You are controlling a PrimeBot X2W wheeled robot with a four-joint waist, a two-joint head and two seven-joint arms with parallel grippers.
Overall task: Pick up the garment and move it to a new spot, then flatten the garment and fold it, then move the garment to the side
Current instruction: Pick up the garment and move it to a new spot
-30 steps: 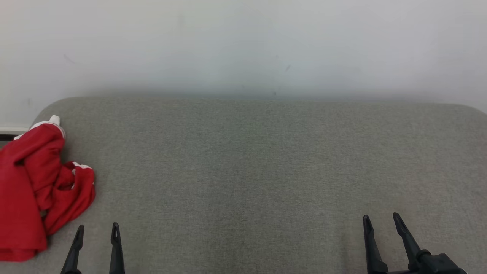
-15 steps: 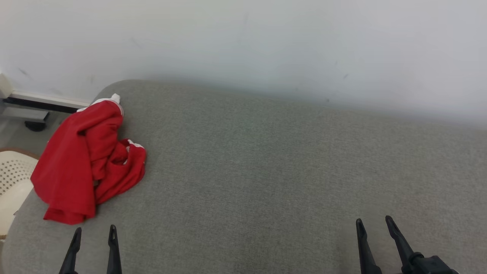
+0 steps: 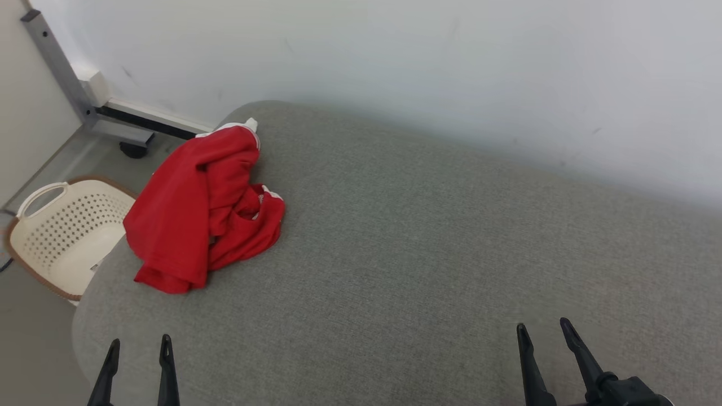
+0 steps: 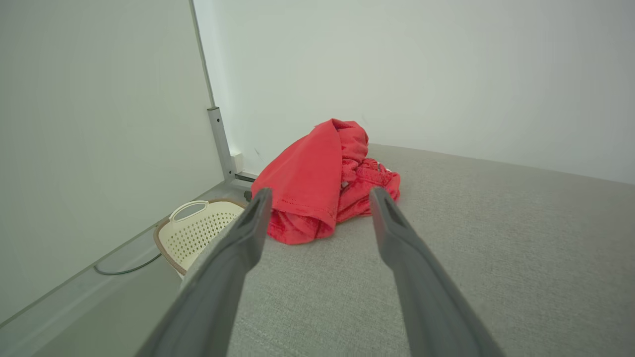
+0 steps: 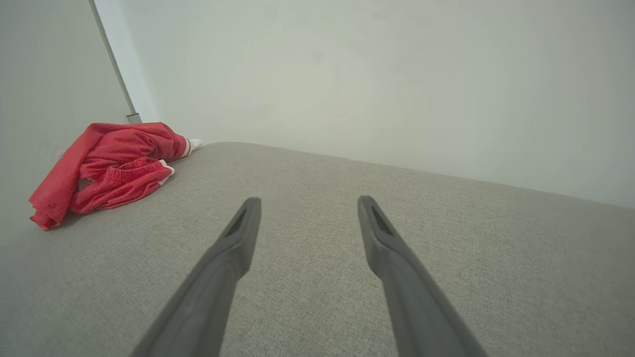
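While the red garment [image 3: 203, 208] lies in a crumpled heap at the far left corner of the grey table [image 3: 423, 242], both grippers hang over the near edge, well apart from it. The left gripper [image 3: 140, 339] is spread wide and holds nothing. The right gripper [image 3: 542, 323] is wide and empty too. The step now looks like reaching for the heap. The left gripper is nearer, so it should go. It is best to pinch a thick fold near the middle, not the side by the table's left edge, or the cloth may slide down toward the white basket [image 3: 67, 231] on the floor.
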